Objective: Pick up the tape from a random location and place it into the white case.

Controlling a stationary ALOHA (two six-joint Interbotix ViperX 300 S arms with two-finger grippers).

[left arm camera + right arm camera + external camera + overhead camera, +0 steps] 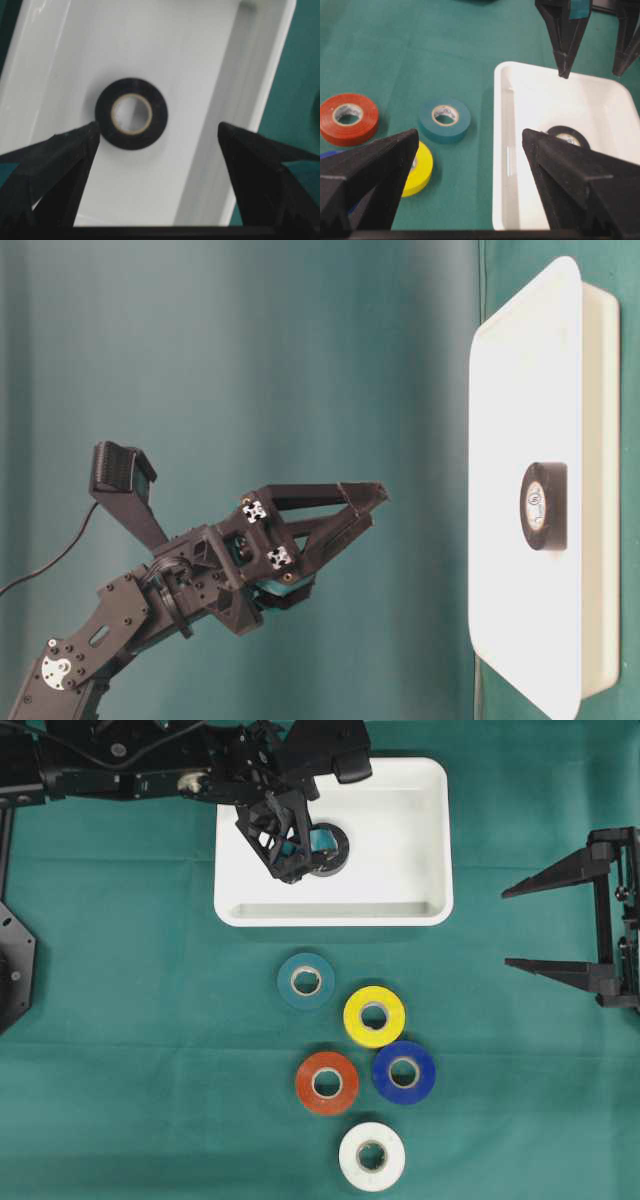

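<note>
A black tape roll (338, 852) lies flat inside the white case (330, 916), left of its middle. My left gripper (300, 860) hangs above that roll, open and clear of it; table level shows its tips (375, 502) well apart from the roll (543, 505). From the left wrist, the roll (159, 117) sits on the case floor (200, 60) between wide-spread fingers. My right gripper (506, 928) waits open and empty at the right edge, right of the case.
Loose rolls lie on the green cloth in front of the case: teal (287, 982), yellow (355, 1018), red (306, 1083), blue (425, 1072) and white (350, 1157). The left arm reaches in from the top left.
</note>
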